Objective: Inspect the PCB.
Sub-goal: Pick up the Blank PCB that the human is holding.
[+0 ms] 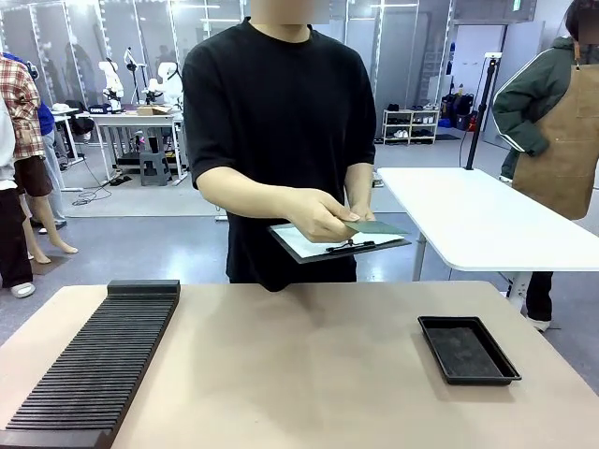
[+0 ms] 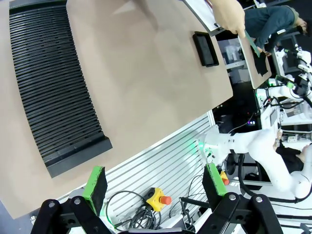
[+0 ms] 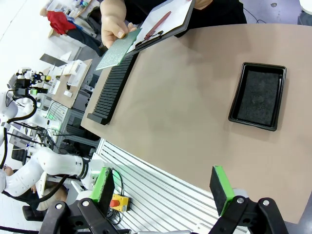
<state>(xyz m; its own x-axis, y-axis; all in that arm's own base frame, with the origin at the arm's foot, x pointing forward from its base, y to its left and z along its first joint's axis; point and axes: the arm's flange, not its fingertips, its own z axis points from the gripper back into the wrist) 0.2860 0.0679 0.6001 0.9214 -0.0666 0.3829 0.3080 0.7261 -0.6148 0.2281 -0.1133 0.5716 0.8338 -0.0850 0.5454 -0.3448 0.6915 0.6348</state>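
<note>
while the pcb (image 1: 374,226) is pinched by one edge in the person's hand (image 1: 318,215), above the clipboard (image 1: 337,245) at the far side and not resting on the surface (image 1: 299,374), the main risk i judge is a poor handover. the board is thin and held nearly flat, so a pincer arriving at the wrong tilt could push it instead of closing on its edge. it could then slip onto the clipboard or drop to the floor beyond the far edge. a reach that crowds the person's fingers is the other hazard, though most of the edge shows free. a grip across the speckled face instead of the rim might also scrape the board.

the left pincer (image 2: 153,181) is released, jaws wide and empty, hanging off the near edge of the surface by the slotted black rack (image 2: 53,83). the right pincer (image 3: 163,186) is likewise released and empty, off the near edge, with the black tray (image 3: 258,95) ahead of it. the board is well apart from both, across the whole surface and higher up, and neither is lined up with it.
</note>
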